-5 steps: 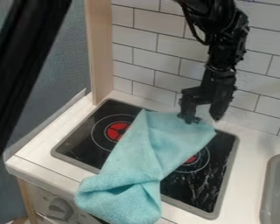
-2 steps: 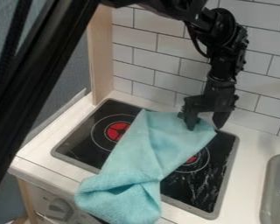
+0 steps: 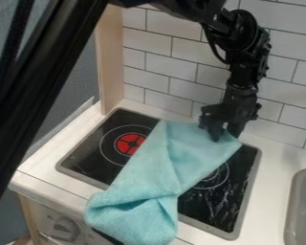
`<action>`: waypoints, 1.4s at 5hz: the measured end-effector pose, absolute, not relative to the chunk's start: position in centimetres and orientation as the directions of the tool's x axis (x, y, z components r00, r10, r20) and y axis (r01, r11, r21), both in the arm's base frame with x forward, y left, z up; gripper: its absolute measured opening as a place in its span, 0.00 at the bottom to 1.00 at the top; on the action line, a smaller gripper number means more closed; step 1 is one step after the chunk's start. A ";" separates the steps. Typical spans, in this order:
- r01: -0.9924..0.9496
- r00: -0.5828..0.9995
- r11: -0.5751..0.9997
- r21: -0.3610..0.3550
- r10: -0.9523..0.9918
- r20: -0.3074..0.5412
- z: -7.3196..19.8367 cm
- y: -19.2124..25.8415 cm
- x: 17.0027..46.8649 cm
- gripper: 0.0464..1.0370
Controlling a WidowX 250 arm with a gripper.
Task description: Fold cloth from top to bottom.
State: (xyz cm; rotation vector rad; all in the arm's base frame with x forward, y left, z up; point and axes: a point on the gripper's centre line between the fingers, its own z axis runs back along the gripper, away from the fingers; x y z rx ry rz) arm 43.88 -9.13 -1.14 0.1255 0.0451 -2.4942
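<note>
The black gripper point(image 3: 224, 136) hangs down at the cloth's upper right edge, near the back of the stove. Its two fingers stand close together, with the cloth's edge pinched between them. The light teal cloth point(image 3: 171, 165) lies diagonally across the stove, its wide end at the back under the gripper. Its lower end is bunched in folds and hangs over the counter's front edge.
The black stove top point(image 3: 92, 153) has red-centred burner rings and a grey rim. A grey sink point(image 3: 301, 210) is at the right, a tiled wall point(image 3: 146, 52) behind, a wooden post point(image 3: 109, 62) at the left. A dark bar crosses the upper left.
The gripper first came down a little onto the cloth, then its fingers drew together on the edge. The cloth's upper end has shifted slightly to the right.
</note>
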 end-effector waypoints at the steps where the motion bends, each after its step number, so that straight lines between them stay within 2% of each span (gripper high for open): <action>1: 0.598 -0.797 -0.801 -0.017 -0.593 -0.112 -1.2 -8.7 43.4 0.18; 2: 0.598 -0.795 -0.802 0.003 -0.593 -0.129 -0.7 -8.6 43.2 0.05; 3: 0.596 -0.789 -0.802 0.018 -0.590 -0.170 1.0 -8.2 43.1 0.00; 5: 0.625 -0.738 -0.777 0.079 -0.620 -0.265 5.5 -7.3 42.6 0.00; 6: 0.643 -0.702 -0.759 0.104 -0.638 -0.317 8.0 -6.5 41.2 0.00; 7: 0.678 -0.648 -0.724 0.127 -0.671 -0.362 10.1 -5.5 38.1 0.00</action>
